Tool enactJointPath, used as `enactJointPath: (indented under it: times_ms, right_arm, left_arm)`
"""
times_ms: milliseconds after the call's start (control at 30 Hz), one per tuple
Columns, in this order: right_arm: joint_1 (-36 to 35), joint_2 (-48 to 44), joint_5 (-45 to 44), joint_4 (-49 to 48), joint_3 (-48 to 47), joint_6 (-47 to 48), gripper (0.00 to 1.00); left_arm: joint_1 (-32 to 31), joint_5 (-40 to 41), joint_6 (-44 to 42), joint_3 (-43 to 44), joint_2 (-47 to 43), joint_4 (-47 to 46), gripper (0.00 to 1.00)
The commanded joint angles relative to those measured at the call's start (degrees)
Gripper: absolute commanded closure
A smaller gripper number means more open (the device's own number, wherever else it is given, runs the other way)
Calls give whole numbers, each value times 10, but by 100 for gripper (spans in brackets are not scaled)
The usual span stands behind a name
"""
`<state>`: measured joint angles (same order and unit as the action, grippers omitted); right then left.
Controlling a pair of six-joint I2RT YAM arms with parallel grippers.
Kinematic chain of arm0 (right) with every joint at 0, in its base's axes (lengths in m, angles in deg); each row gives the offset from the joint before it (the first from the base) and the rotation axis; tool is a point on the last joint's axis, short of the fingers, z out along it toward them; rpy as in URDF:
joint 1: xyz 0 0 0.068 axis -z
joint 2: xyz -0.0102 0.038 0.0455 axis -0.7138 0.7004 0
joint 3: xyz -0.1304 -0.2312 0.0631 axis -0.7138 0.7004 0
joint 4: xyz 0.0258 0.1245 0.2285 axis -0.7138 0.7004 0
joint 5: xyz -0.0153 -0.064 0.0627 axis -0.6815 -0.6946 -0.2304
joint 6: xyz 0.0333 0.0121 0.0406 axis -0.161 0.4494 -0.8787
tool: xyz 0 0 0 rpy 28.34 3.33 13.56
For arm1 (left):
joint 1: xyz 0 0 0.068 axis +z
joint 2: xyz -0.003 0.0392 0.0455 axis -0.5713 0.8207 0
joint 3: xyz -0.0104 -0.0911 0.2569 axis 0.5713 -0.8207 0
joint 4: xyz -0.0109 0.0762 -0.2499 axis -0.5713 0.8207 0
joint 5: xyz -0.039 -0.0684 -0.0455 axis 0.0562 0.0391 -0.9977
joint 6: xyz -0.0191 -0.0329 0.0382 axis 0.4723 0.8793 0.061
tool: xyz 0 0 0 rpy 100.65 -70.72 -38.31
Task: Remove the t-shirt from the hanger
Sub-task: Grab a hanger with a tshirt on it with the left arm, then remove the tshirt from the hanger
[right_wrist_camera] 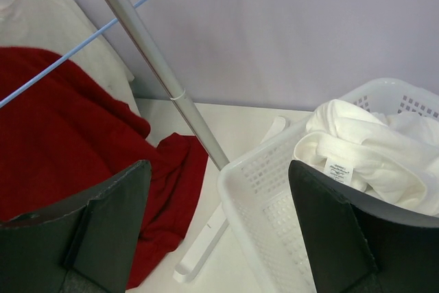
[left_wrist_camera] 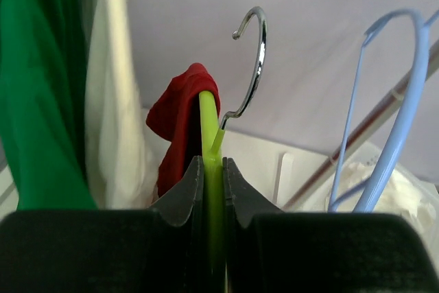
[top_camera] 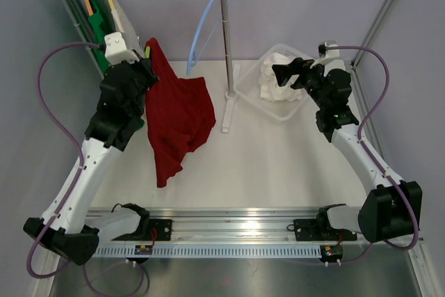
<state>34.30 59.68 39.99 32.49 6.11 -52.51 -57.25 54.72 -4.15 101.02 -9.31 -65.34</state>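
While the left claw (left_wrist_camera: 212, 169) is clamping the lime-green hanger (left_wrist_camera: 208, 118) and the right claw (top_camera: 284, 73) is gaping open, the red t-shirt (top_camera: 177, 123) is probably risking snagging on it.

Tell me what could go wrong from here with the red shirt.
The left hand pinches the thin yellow-green hanger, so tugging the red t-shirt may twist it loose. The open right hand sits by the white basket; reaching across, it could hit the rack pole or the blue hanger.
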Motion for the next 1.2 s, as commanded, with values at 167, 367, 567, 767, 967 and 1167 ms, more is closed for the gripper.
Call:
enactJointPath:
  times_ms: [167, 367, 567, 767, 967, 1167]
  right_arm:
    - [-2, 7, 50, -2, -32, -4, 12]
    - [-2, -39, 102, -55, 18, -35, 13]
    - [-3, -67, 166, -93, 56, -70, 13]
    - [-20, -79, 205, -117, 83, -65, 14]
    - [-79, -80, 208, -130, 110, 2, 14]
    - [-96, -23, 200, -185, 135, 36, 16]
  left_arm:
    - [-28, -73, 40, -176, -186, -89, 100]
    - [-34, -160, 62, -307, -313, -105, 100]
    - [-35, -212, 68, -391, -416, -101, 100]
    - [-35, -264, 81, -489, -468, -174, 100]
    - [-36, -329, 92, -536, -488, -231, 100]
    - [-35, -341, 78, -566, -513, -263, 100]
